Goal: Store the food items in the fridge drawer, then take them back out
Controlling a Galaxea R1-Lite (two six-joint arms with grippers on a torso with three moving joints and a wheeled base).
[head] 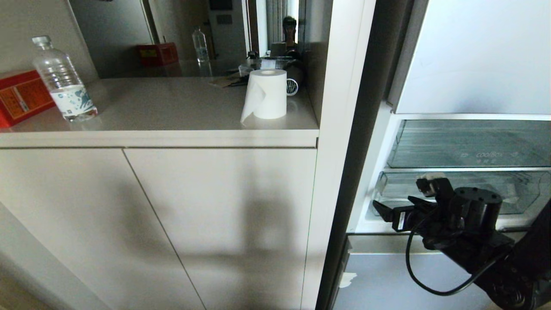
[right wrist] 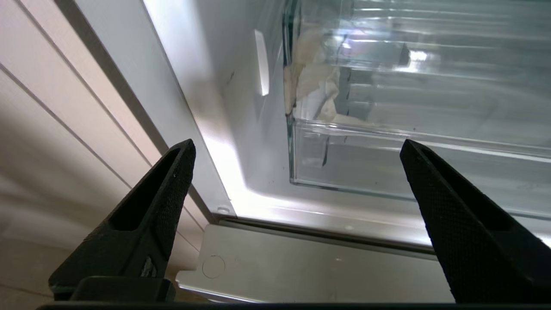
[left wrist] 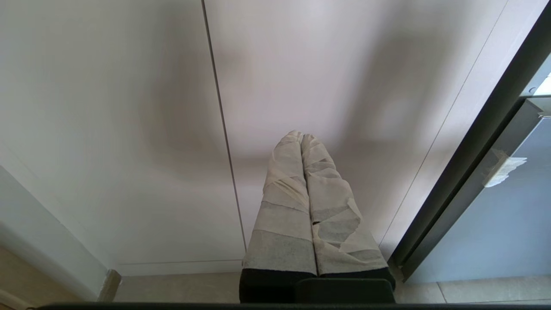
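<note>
Open fridge compartment at the right of the scene, with a cabinet run to its left. The right gripper (head: pixel 402 200) is held in front of the fridge drawer (head: pixel 456 193), at its left end, its two black fingers (right wrist: pixel 150 215) spread wide with nothing between them; seen from the wrist, the drawer's clear front lip (right wrist: pixel 387 137) lies just beyond the fingertips and is not touched. The drawer is pushed in — a shallow clear-plastic tray with a crumpled pale patch (right wrist: pixel 310 86) showing through its left wall; whether any food item lies inside cannot be told, and none shows in any view. Directly above it sits a second clear bin (head: pixel 469 144) with faint lettering on its front, and below it a frosted blue-grey panel (head: pixel 387 280) bearing a scrap of tape (head: pixel 348 279). The left gripper (left wrist: pixel 301 137) hangs low before the pale cabinet doors (head: pixel 163 224), its tape-wrapped fingers (left wrist: pixel 284 206) pressed together and holding nothing. On the countertop (head: pixel 172 107) — well to the left of the fridge — stand a white paper roll (head: pixel 267 94) near the right end, a clear water bottle (head: pixel 64 82) near the left end, and a red box (head: pixel 19 101) just left of the bottle.
</note>
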